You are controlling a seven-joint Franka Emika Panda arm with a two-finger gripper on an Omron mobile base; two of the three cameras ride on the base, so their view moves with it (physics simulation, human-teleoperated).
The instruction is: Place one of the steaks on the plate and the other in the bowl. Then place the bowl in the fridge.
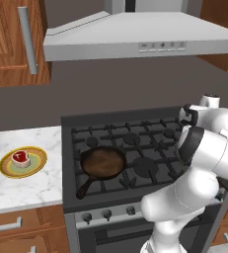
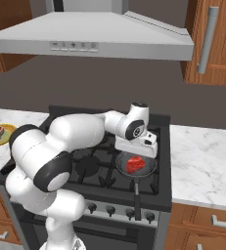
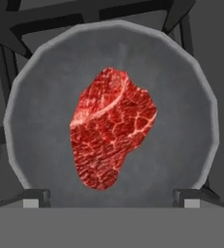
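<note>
On the stove, a grey pan near its front right corner holds the steak; my tool hovers directly above, fully open and empty; the steak's long axis runs across the line between my fingertips.

Item: one raw steak, red with white marbling and a pale curved seam near its upper end, lying flat at the centre of a round grey pan. Dark stove grate bars pass outside the pan's rim. Claw fingertips (set wide apart) at the pan's near rim, clear of the steak.
</note>
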